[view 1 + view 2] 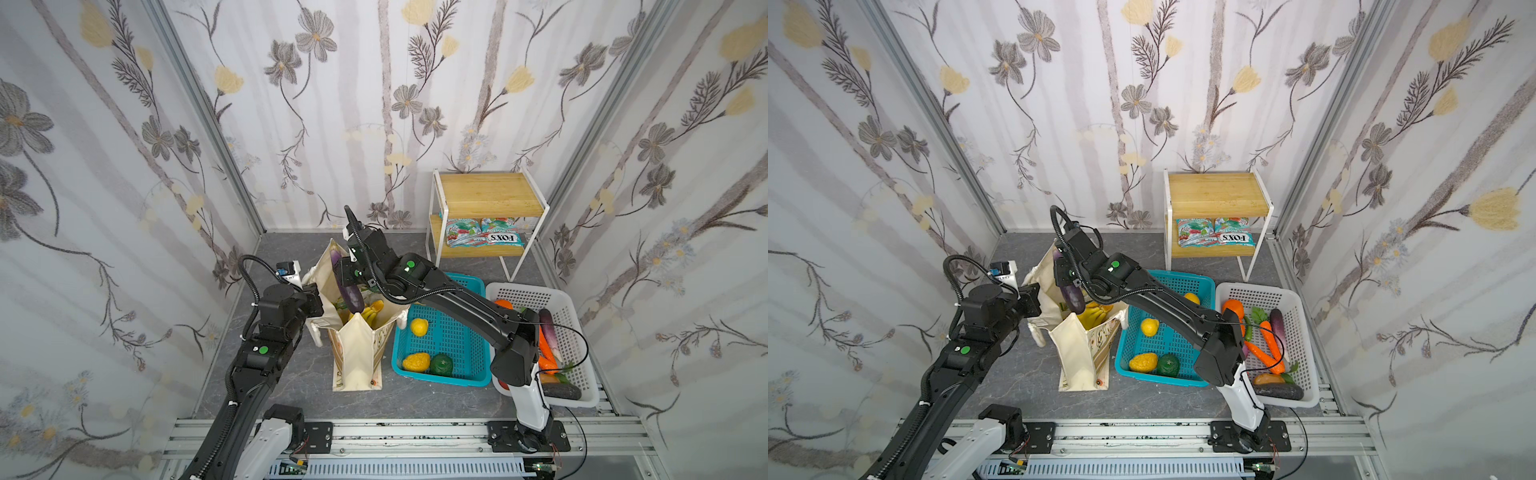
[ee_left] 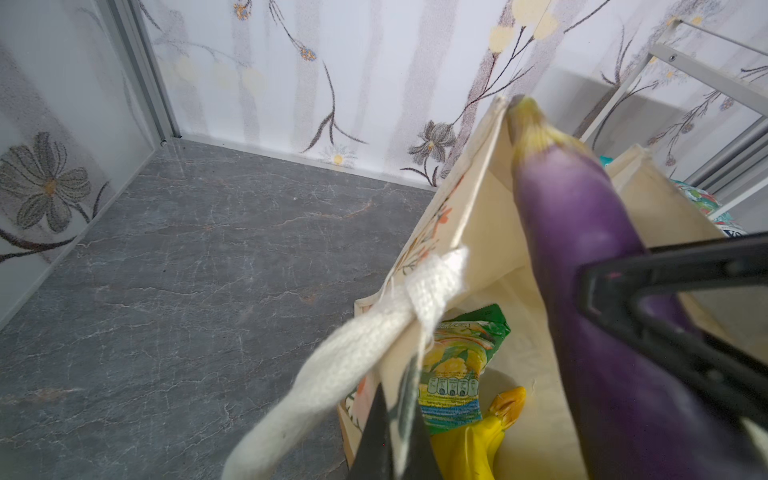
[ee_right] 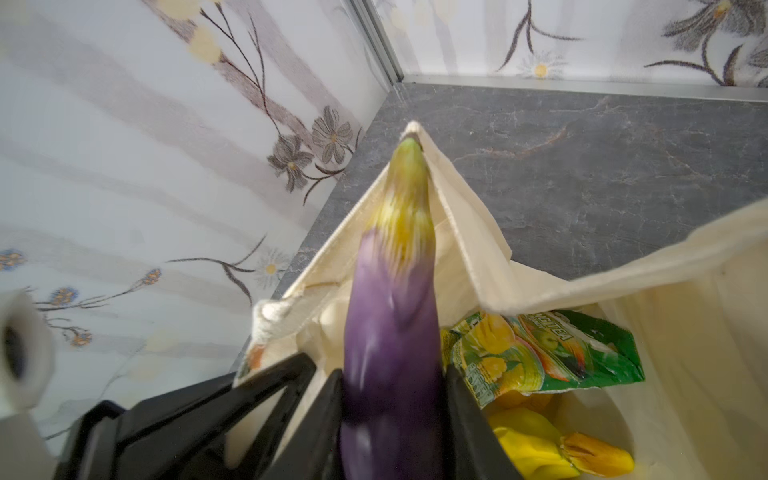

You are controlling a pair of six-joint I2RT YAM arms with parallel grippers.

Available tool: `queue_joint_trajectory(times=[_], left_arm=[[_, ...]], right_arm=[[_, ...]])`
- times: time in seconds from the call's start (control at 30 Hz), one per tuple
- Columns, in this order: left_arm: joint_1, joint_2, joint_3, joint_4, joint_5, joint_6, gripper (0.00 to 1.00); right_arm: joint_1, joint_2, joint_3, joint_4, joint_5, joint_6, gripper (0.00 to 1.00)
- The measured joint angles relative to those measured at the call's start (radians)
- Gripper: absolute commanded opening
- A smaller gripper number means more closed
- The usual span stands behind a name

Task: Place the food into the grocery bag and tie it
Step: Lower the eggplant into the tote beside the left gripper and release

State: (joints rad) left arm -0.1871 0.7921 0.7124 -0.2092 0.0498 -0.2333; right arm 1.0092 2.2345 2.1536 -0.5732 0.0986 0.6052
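On the counter (image 1: 291,386) the cream cloth bag (image 1: 357,357) stands open and soft-walled. The left fingers (image 2: 376,432) pinch its left rim beside the thick rope handle (image 2: 332,374). Over its mouth the right fingers (image 3: 465,415) clamp a smooth purple eggplant (image 3: 390,324), long axis tilted near to far, with the stem at the bag's far corner. Below lie yellow bananas (image 3: 536,440) and a glossy green packet (image 3: 540,353), so the drop looks to be straight down.

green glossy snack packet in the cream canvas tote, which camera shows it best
Right wrist view: the green glossy snack packet lies mostly uncovered inside the cream canvas tote, print visible. The left wrist view catches part of it behind the tote's rim. Both top views show barely a sliver.
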Motion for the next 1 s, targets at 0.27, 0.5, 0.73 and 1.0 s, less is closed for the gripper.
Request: queue_joint_trajectory(times=[0.27,0.5,0.73,1.0], left_arm=[[-0.001,0.005,0.0,0.0,0.007,-0.001,0.0],[-0.001,0.008,0.0,0.0,0.006,-0.002,0.0],[-0.002,0.009,0.0,-0.006,0.007,-0.002,0.0],[-0.002,0.01,0.0,-0.022,0.014,-0.002,0.0]], right_arm=[[0.001,0.005,-0.099,0.062,0.002,0.008,0.36],[0.004,0.006,-0.127,0.105,0.005,0.007,0.36],[0.015,0.003,-0.201,0.134,0.024,0.008,0.37],[0.031,-0.017,-0.249,0.099,0.067,-0.024,0.39]])
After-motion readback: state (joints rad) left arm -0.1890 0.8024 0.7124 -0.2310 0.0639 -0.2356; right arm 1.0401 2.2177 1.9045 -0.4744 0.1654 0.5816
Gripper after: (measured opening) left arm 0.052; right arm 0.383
